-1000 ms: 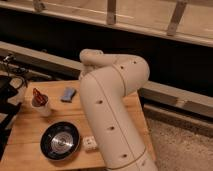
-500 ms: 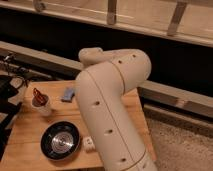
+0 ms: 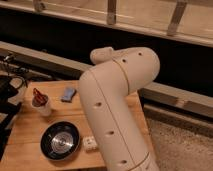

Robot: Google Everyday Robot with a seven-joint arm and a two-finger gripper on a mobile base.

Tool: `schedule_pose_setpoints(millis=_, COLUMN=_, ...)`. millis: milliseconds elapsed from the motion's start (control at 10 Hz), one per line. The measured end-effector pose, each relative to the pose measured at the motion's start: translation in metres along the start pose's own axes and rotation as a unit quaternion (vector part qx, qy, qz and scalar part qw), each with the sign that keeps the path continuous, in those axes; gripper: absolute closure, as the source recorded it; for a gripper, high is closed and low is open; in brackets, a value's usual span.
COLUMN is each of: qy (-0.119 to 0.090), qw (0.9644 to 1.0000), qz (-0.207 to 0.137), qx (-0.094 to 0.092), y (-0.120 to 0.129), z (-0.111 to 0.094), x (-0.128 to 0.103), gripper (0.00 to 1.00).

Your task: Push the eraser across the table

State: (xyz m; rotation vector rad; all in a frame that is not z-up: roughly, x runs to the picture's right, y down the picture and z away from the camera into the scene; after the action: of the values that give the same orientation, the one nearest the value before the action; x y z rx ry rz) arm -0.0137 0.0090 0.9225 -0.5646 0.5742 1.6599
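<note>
Pincer not in view, prob. behind arm [image 3: 117, 110]; open or closed, can't tell. Eraser [image 3: 68, 93] lies on tabletop [image 3: 30, 131] nr cup [image 3: 44, 106]; bowl [image 3: 60, 140] apart.

High camera looks down past near arm [image 3: 116, 112] onto table [image 3: 27, 132]; end effector unseen.

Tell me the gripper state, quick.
Gripper: cannot be told; it is out of view, only the white arm shows above the table. The eraser lies free on the table.
</note>
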Motion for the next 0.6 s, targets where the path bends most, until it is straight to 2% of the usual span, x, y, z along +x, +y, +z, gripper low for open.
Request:
schedule_pose_setpoints(millis=200, qy=0.008, qw=0.9999, qz=-0.004, qx=-0.009, y=0.011, z=0.009, x=0.004, gripper=1.0)
schedule_pose_setpoints(millis=400, qy=0.025, qw=0.9992, qz=-0.022, qx=-0.023, y=0.044, z=0.023, x=0.01, gripper=1.0)
schedule_pose_setpoints(millis=600, qy=0.047, qw=0.998, qz=-0.037, qx=-0.021, y=0.069, z=0.041, x=0.019, gripper=1.0)
